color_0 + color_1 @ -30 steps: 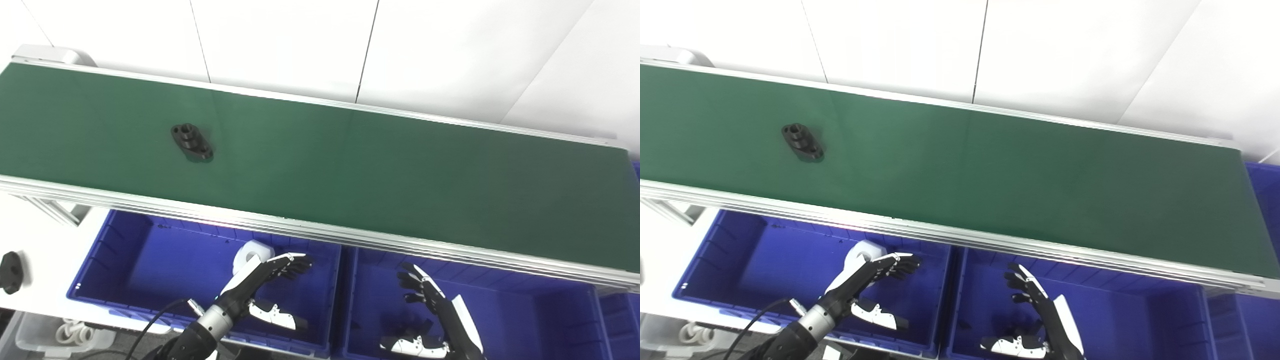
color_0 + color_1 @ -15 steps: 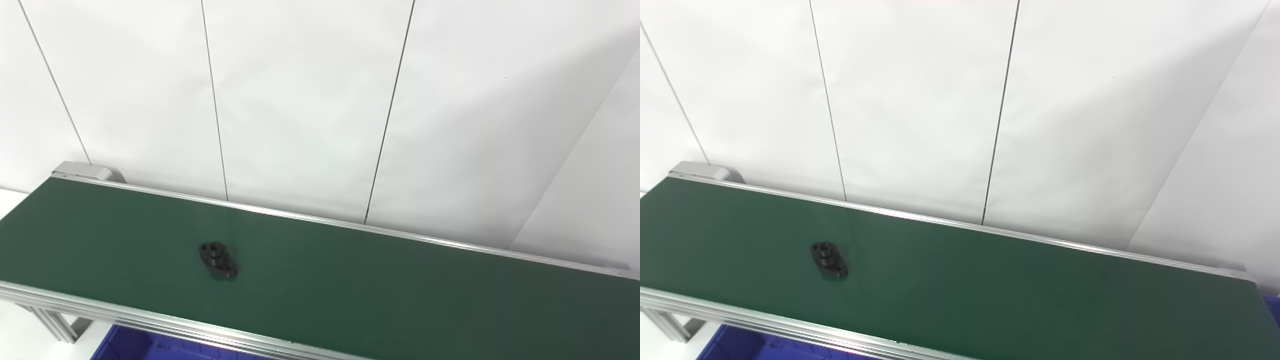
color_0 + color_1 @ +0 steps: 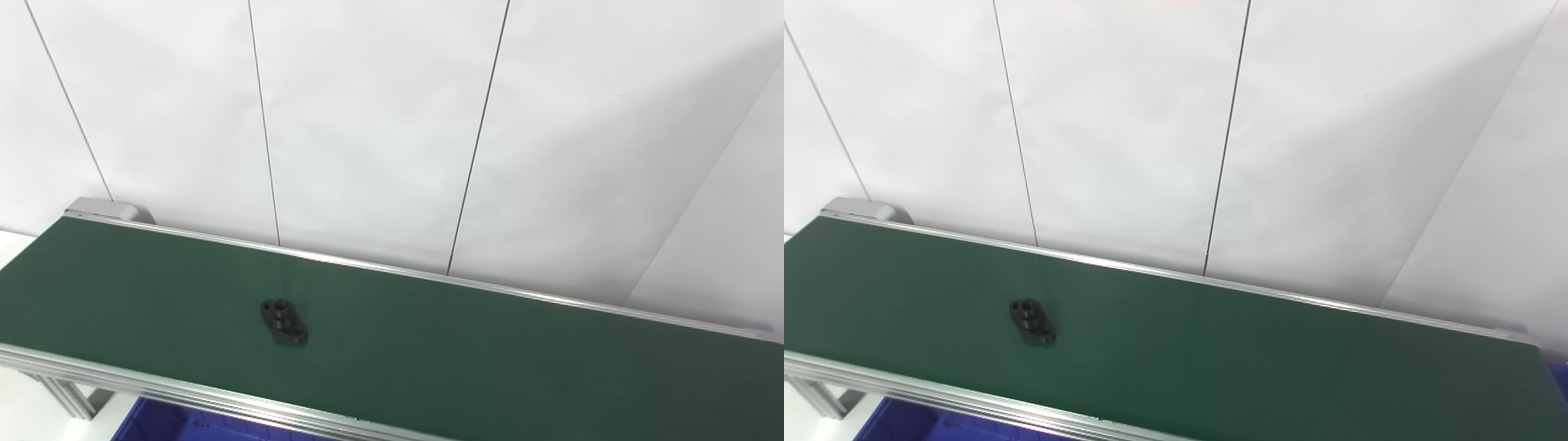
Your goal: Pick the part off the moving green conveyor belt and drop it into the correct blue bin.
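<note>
A small black flanged part (image 3: 283, 320) with a raised round boss lies flat on the green conveyor belt (image 3: 490, 355), left of the belt's middle and about midway between its rails; the right eye view shows the same part (image 3: 1032, 321). Only a sliver of a blue bin (image 3: 177, 425) shows under the front rail at the bottom left. Neither hand is in either view.
The belt runs from upper left to lower right between aluminium rails, with a grey end cap (image 3: 104, 210) at its far left. A white panelled wall (image 3: 380, 122) rises behind it. A silver frame leg (image 3: 67, 398) stands below the left end.
The camera tilted up a second ago, taking both hands and most of the bins out of the picture. In the last half second the black part slid a little to the right along the belt.
</note>
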Robot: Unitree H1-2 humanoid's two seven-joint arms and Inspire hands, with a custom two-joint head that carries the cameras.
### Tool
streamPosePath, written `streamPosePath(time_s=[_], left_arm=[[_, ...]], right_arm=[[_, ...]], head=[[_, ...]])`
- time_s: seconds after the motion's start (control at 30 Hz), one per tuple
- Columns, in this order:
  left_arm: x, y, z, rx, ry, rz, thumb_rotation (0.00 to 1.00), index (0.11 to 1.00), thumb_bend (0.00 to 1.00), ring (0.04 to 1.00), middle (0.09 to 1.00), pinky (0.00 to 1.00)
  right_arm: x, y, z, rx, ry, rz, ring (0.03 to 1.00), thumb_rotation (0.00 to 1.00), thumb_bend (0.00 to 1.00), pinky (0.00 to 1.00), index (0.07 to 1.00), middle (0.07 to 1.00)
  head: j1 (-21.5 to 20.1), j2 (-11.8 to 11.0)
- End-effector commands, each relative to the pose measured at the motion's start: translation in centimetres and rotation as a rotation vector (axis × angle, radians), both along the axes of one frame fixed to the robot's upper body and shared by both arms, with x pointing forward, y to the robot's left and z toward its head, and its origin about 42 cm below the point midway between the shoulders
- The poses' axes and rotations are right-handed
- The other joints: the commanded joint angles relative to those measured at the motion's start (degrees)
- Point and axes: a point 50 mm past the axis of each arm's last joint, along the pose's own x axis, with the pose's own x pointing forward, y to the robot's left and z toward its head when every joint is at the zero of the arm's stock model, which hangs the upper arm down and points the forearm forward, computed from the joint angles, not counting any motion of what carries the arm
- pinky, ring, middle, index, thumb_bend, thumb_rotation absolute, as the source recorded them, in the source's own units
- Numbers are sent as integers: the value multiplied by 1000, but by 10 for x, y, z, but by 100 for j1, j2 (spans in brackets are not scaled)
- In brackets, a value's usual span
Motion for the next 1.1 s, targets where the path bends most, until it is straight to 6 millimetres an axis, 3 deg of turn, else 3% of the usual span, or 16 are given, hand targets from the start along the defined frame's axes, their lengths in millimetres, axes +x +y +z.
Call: streamPosePath(time_s=[0.0, 0.2, 0.23, 0.27, 0.33, 0.47, 0.6, 0.83, 1.07], left_arm=[[6, 2, 11, -25, -63, -12, 371, 778, 922, 758, 785, 705], [5, 7, 17, -59, -56, 3, 328, 775, 918, 757, 781, 705], [6, 7, 18, -63, -59, 4, 326, 777, 916, 754, 779, 701], [6, 8, 19, -65, -62, 4, 327, 779, 915, 753, 779, 699], [7, 10, 24, -80, -66, -8, 328, 797, 910, 769, 796, 717], [7, 13, 30, -106, -70, -5, 331, 813, 928, 795, 815, 759], [5, 16, 33, -100, -83, 0, 336, 830, 921, 797, 823, 772], [6, 24, 35, -129, -67, 17, 343, 824, 932, 779, 812, 740], [11, 30, 42, -148, -77, 8, 340, 822, 920, 782, 810, 748]], right_arm=[[4, 3, 16, 52, -107, -14, 741, 232, 903, 654, 845, 779], [5, 10, 37, 94, -193, -43, 673, 204, 904, 615, 803, 717], [5, 11, 43, 103, -214, -48, 657, 208, 902, 608, 794, 704], [6, 11, 46, 109, -227, -51, 649, 208, 902, 605, 791, 698], [8, 14, 70, 161, -298, -50, 642, 187, 897, 607, 782, 708], [16, 18, 107, 301, -399, -48, 637, 170, 901, 618, 786, 693], [35, 22, 136, 338, -515, -37, 602, 220, 904, 584, 775, 663], [70, 30, 175, 303, -607, -1, 645, 209, 843, 640, 798, 698], [107, 45, 197, 186, -637, -34, 600, 211, 832, 538, 773, 680]], head=[[-24, 16], [-484, 278], [-593, 480], [-593, 480], [-716, 876], [-864, 1179], [-1010, 1291], [-1213, 1473], [-1384, 1750]])
